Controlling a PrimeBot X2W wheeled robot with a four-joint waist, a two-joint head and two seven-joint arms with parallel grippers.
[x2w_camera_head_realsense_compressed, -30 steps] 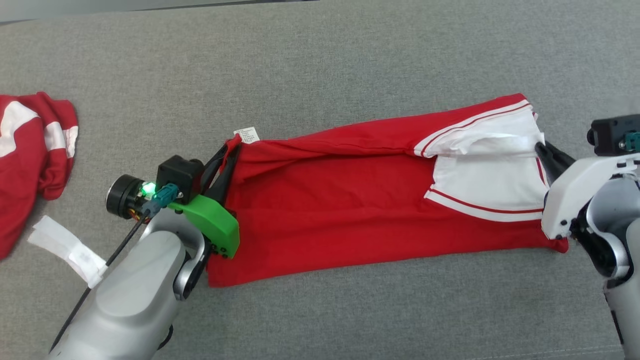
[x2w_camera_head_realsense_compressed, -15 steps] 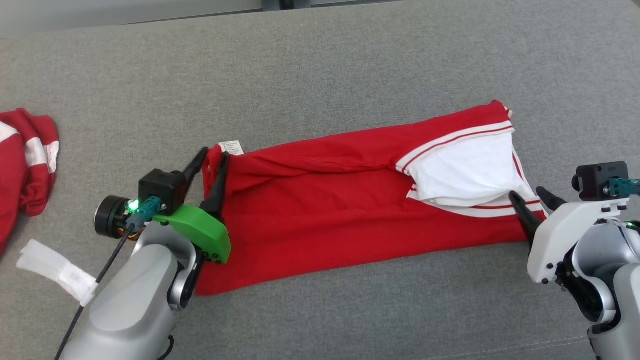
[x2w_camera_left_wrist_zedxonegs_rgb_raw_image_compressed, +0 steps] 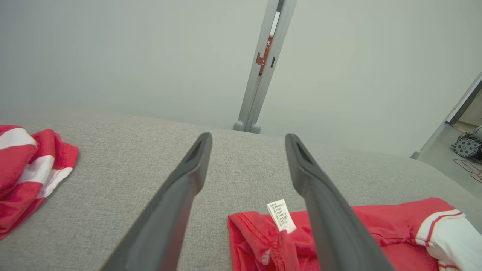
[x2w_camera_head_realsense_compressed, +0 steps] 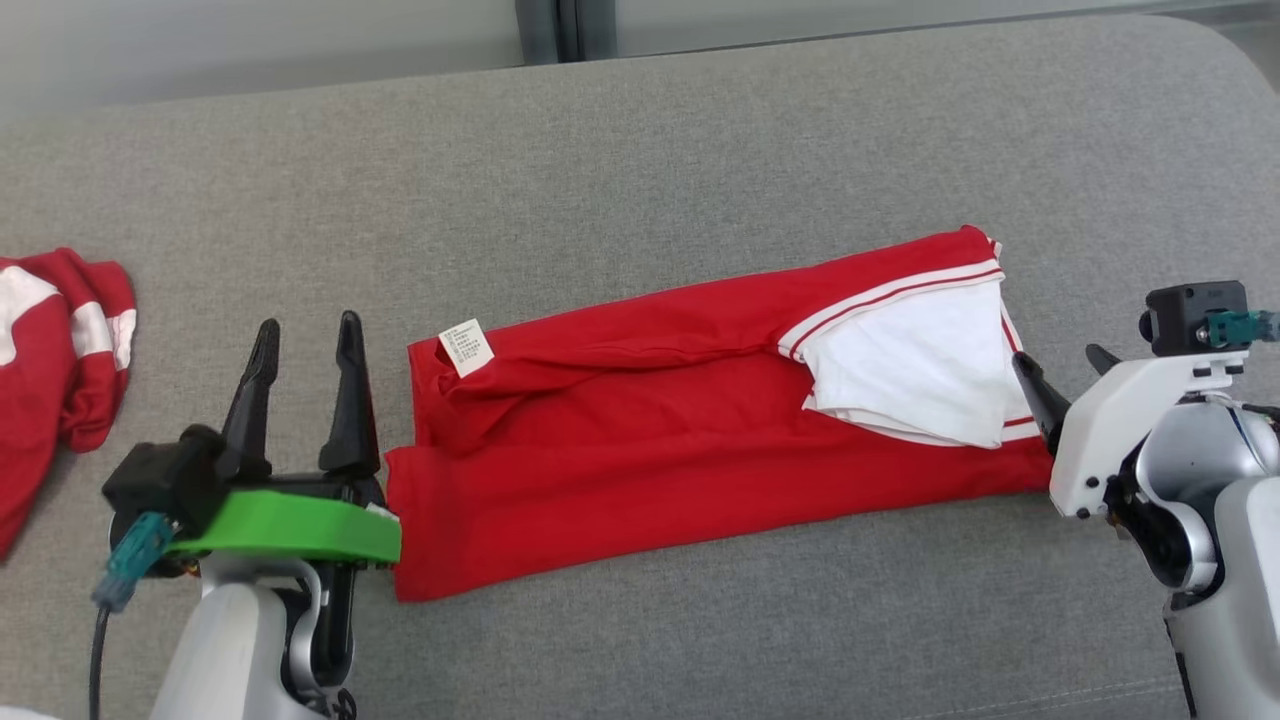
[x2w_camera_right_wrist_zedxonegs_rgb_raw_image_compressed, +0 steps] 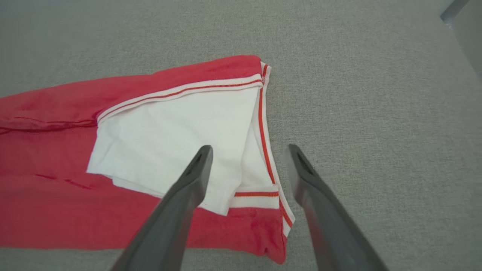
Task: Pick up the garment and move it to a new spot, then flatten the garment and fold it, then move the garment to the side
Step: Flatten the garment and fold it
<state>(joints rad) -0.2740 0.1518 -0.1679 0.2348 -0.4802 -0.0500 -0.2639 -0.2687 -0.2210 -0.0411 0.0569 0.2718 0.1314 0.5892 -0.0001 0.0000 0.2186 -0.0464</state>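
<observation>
The garment (x2w_camera_head_realsense_compressed: pixel 650 470) lies at the centre of the worktop (x2w_camera_head_realsense_compressed: pixel 640 150), folded lengthwise into a band running from 8 o'clock to 2 o'clock, with its label (x2w_camera_head_realsense_compressed: pixel 466 346) at the left end. The left end effector (x2w_camera_head_realsense_compressed: pixel 309 322) stands at 8 o'clock, just beside that end, fingers wide and holding nothing. The right end effector (x2w_camera_head_realsense_compressed: pixel 1058 355) stands at 3 o'clock beside the white-panelled end, likewise wide and empty. One unit at each short end probably suits a crosswise fold. A second garment (x2w_camera_head_realsense_compressed: pixel 60 340) lies at 9 o'clock, well apart.

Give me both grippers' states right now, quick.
Left gripper: open, holding nothing, beside the red garment.
Right gripper: open, holding nothing.
</observation>
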